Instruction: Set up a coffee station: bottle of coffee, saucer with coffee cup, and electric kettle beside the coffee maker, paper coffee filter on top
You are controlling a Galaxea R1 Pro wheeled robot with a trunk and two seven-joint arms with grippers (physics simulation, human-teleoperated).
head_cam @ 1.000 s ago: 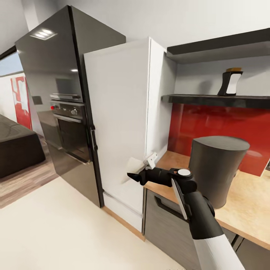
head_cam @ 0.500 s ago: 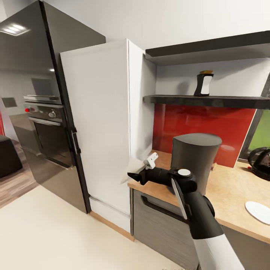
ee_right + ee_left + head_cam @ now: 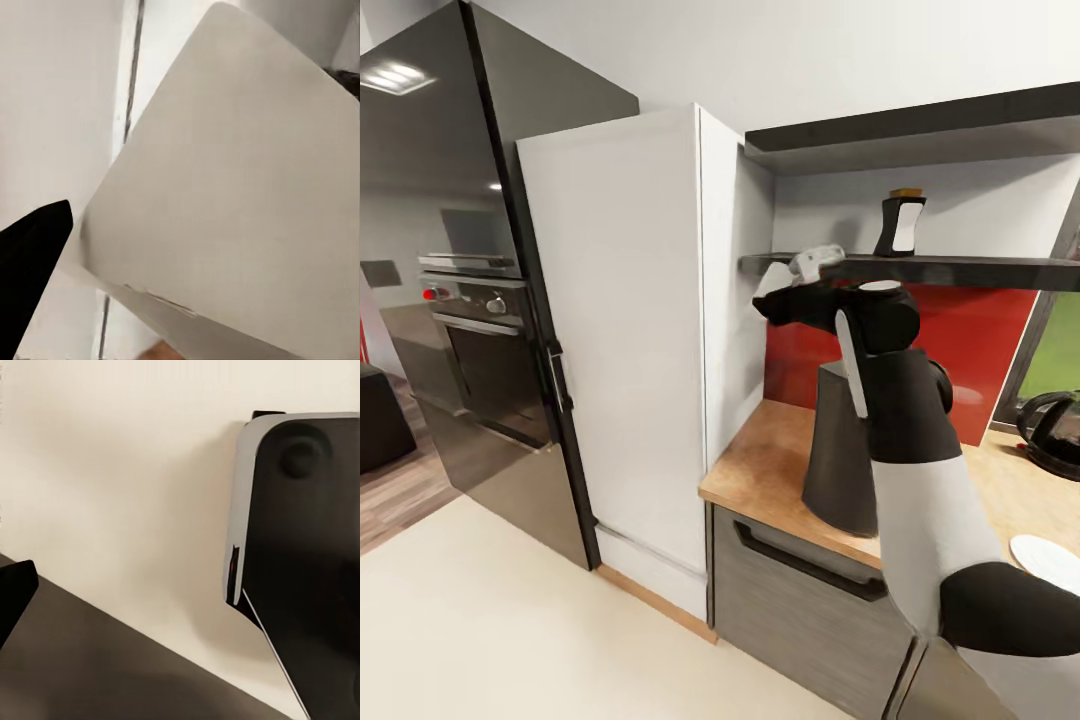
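In the head view my right gripper [image 3: 778, 290] is raised to shelf height, above and just left of the dark grey coffee maker [image 3: 843, 462], and is shut on a white paper coffee filter [image 3: 771, 279]. The right wrist view has the filter [image 3: 225, 187] broad and close, with one black fingertip [image 3: 30, 277] beside it. The bottle of coffee [image 3: 899, 224] stands on the dark shelf [image 3: 960, 268]. A black electric kettle [image 3: 1052, 430] and a white saucer [image 3: 1046, 561] are on the countertop [image 3: 765, 465] at the right. One dark fingertip [image 3: 12, 598] of my left gripper hangs over a dark brown surface.
A tall white cabinet [image 3: 630, 340] stands just left of the countertop, with a black unit [image 3: 480, 250] beyond it holding an oven. A red backsplash [image 3: 980, 340] runs behind the counter. A grey drawer front [image 3: 800, 590] sits below. Pale floor spreads at the lower left.
The view swung right, bringing the kettle and saucer in. My right arm has lifted the filter from counter-edge height up to shelf level above the coffee maker.
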